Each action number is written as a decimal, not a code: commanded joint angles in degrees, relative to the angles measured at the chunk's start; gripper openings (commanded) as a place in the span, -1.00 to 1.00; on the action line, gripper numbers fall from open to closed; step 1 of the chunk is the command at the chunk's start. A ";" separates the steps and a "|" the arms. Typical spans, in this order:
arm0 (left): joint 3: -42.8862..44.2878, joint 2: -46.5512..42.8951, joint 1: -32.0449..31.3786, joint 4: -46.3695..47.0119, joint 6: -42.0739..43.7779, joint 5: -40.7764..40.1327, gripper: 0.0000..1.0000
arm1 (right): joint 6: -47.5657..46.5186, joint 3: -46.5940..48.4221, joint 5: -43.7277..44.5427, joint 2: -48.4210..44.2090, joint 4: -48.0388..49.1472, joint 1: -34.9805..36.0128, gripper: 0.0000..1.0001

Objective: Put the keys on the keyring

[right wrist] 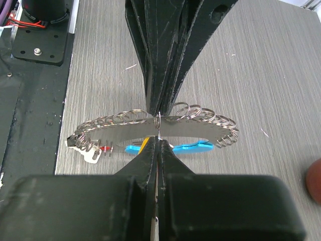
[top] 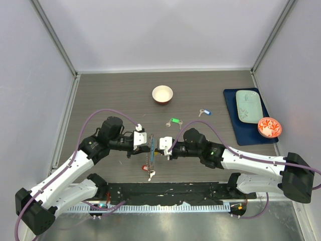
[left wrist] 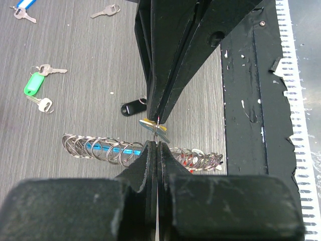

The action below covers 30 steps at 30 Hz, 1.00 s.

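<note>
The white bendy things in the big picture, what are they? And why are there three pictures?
They are two robot arms, seen from a camera above. The other two pictures come from small cameras on each wrist, so everything looks huge up close. The left gripper and right gripper are both shut, pinching the keyring between them. On the table lie a green-tagged key, a blue-tagged key, a white bowl, a plate and a red bowl.

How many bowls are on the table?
2: a white bowl at the far middle, and a red bowl on the right, at the near corner of the blue mat. None appears hidden.
</note>
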 commanded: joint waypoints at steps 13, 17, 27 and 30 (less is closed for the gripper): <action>1.07 -0.52 0.13 3.58 -0.69 3.71 -1.00 | 0.35 3.36 -2.51 1.01 4.33 1.19 -0.99; 0.98 -0.52 0.13 3.66 -0.69 3.89 -1.00 | 0.44 3.63 -2.68 1.28 4.51 1.37 -0.99; 0.98 -0.17 0.13 3.84 -0.87 4.51 -1.00 | 2.11 3.89 -2.77 1.45 7.67 1.37 -0.99; 0.89 -0.17 0.21 3.75 -0.96 4.59 -1.00 | 2.99 3.72 -2.77 1.28 9.07 1.37 -0.99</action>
